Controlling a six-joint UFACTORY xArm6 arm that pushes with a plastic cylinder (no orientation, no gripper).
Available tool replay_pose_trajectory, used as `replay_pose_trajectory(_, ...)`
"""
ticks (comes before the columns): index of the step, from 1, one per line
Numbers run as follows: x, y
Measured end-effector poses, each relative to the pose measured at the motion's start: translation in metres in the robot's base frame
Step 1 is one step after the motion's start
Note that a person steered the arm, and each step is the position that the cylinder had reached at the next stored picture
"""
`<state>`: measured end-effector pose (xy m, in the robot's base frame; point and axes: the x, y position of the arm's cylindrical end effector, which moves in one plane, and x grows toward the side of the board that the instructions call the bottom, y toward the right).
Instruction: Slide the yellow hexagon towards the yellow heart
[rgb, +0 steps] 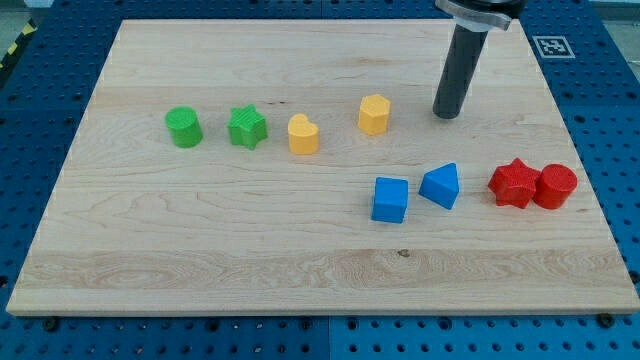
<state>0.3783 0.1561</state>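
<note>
Nearest the view's bottom we see the pale wooden board (300, 275), its grain running left to right, lying on a blue perforated table (620, 130). Closest of the blocks is the blue cube (390, 199), and just to its right, near but apart, sits the blue triangular block (441, 185), tilted on its footprint. Farther to the view's right, the red star (513, 183) and the red cylinder (555, 186) stand touching each other. We carry no gripper, so there is nothing to spread or press together: our arm ends in a straight dark rod, smooth and matte, and our tip (447, 114) rests on the board holding and touching nothing. It stands just to the view's right of the yellow hexagon (374, 114), with a clear strip of wood between them. The yellow hexagon sits right of the board's middle, in its upper half, and the yellow heart (303, 134) lies to its left and slightly lower, near but apart. Farther left in the same loose row come the green star (247, 128) and then the green cylinder (184, 127), each separate from its neighbour. All the blocks look like small, solid plastic pieces with faintly ribbed sides. At the view's top right a printed black-and-white marker (553, 46) lies on the table beyond the board's corner.
</note>
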Motion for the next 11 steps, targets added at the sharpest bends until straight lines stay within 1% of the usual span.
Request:
replay_pose_trajectory(1, -0.005, -0.014)
replay_pose_trajectory(3, -0.019, -0.070)
replay_pose_trajectory(5, -0.018, -0.073)
replay_pose_trajectory(7, 0.006, -0.081)
replay_pose_trajectory(11, 0.022, -0.076)
